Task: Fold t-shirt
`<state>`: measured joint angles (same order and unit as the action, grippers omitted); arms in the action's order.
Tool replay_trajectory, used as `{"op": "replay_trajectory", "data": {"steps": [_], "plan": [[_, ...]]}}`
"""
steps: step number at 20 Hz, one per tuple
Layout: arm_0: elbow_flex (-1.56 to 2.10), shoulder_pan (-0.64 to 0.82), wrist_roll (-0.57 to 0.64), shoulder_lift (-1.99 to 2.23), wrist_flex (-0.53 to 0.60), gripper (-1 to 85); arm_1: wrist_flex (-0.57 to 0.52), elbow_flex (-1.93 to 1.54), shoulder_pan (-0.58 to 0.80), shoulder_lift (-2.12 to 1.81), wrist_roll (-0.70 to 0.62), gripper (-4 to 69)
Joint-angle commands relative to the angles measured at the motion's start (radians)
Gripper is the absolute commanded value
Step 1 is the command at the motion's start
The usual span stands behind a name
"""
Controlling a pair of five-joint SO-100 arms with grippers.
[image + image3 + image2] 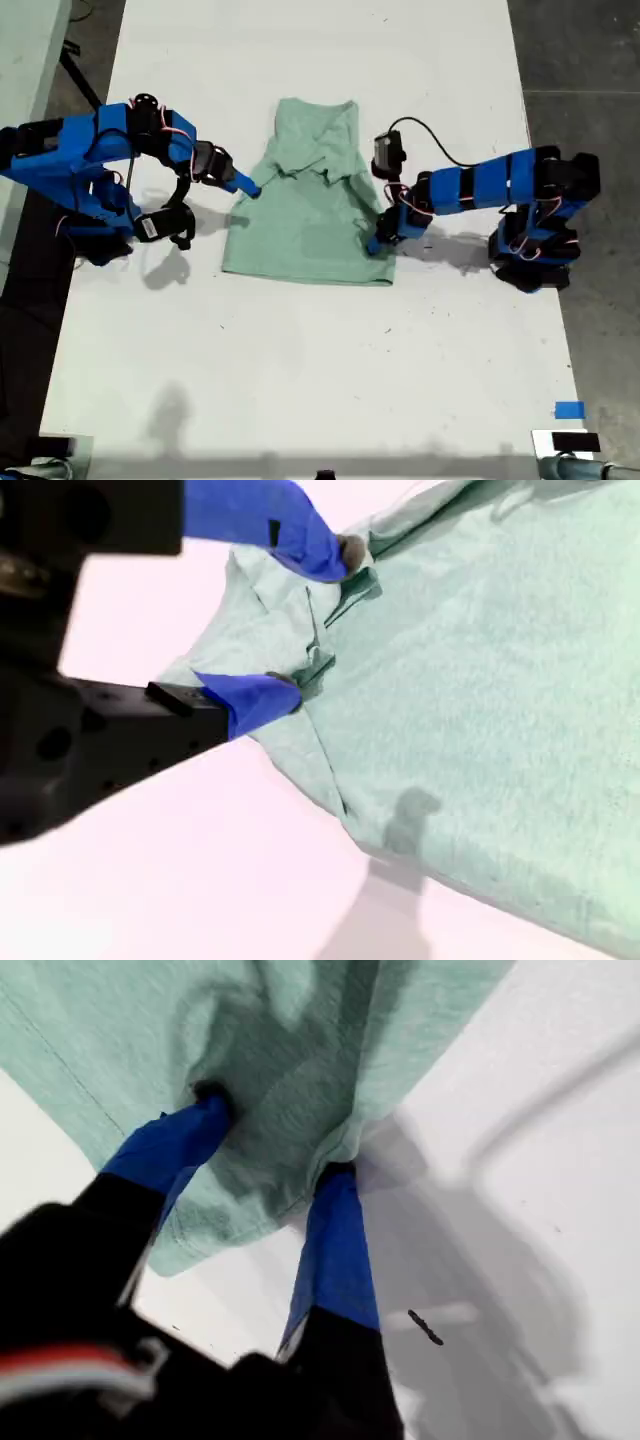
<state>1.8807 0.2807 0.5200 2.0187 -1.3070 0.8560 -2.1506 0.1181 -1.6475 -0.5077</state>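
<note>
t-shirt [305,215]: pale mint, wrinkled, partly folded, flat on white table [300,360]. my first gripper [275,1135]: fingers spread, tips pressed into t-shirt edge. my second gripper [320,620]: jaws parted, straddling bunched t-shirt edge, nothing clamped.

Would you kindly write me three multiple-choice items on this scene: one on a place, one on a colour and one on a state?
1. In the exterior view, where does my first gripper meet the t-shirt?
A. near its lower right corner
B. at its top edge
C. at its middle

2. What colour is the t-shirt?
A. white
B. pale mint green
C. blue

3. How do the jaws of my second gripper stand?
A. shut, clear of the cloth
B. apart at a bunched edge
C. out of view

Answers: 1 A, the tip sits at that corner; 2 B, plain pale green cloth; 3 B, both blue fingers show spread on the cloth.
</note>
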Motion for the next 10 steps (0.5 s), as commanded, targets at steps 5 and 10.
{"op": "replay_trajectory", "data": {"steps": [5, 10], "plan": [[-0.014, -0.011, -0.006, 0.003, 0.014, 21.4, -0.011, 0.029, 0.023, 0.012, 0.014, -1.0], [-0.014, -0.008, -0.003, 0.0, 0.014, 21.4, 0.095, 0.11, 0.011, 0.011, 0.026, -0.9]]}}
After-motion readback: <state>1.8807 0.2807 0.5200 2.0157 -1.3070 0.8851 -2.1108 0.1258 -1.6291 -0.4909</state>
